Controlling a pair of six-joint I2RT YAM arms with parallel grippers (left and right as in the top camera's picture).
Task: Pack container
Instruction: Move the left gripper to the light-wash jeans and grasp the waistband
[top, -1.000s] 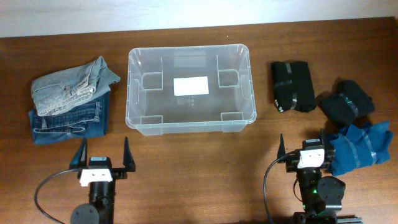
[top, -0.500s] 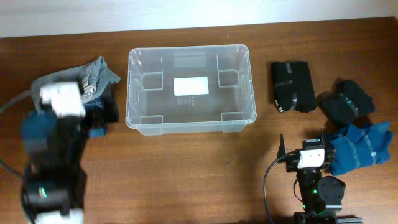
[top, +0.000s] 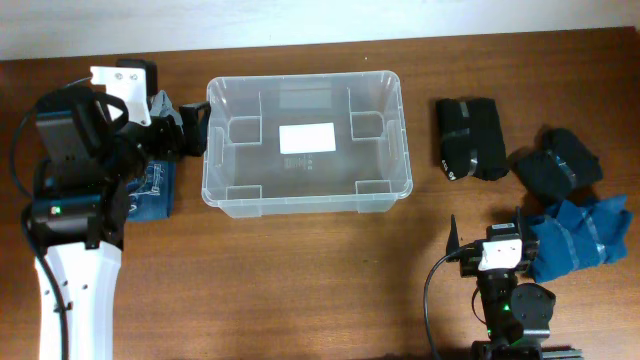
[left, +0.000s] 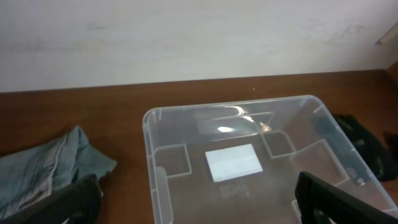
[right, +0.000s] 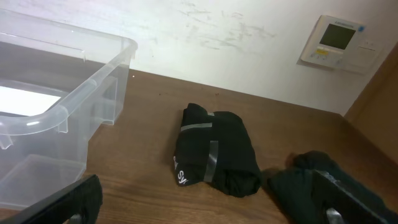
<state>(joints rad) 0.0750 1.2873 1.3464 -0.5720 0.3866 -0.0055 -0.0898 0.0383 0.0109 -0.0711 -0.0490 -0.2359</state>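
Note:
The clear container (top: 300, 80) stands empty at the table's middle, with a white label on its base. It also shows in the left wrist view (left: 230, 107) and the right wrist view (right: 68, 109). My left gripper (top: 188, 130) is open and empty, raised over the jeans stack beside the container's left wall; its fingers (left: 198, 196) frame the container. My right gripper (top: 486, 232) is open and empty near the front right edge; in its wrist view (right: 208, 202) it faces the black rolls.
Light jeans (top: 165, 105) (left: 50, 165) lie on dark blue jeans (top: 150, 195) left of the container. On the right lie a black roll (top: 470, 138) (right: 214, 149), a second black bundle (top: 558, 160) (right: 323, 180) and a blue garment (top: 580, 235).
My left arm has risen from its rest at the table's front and swung back over the jeans stack, its gripper now by the container's left wall. The right arm has not moved.

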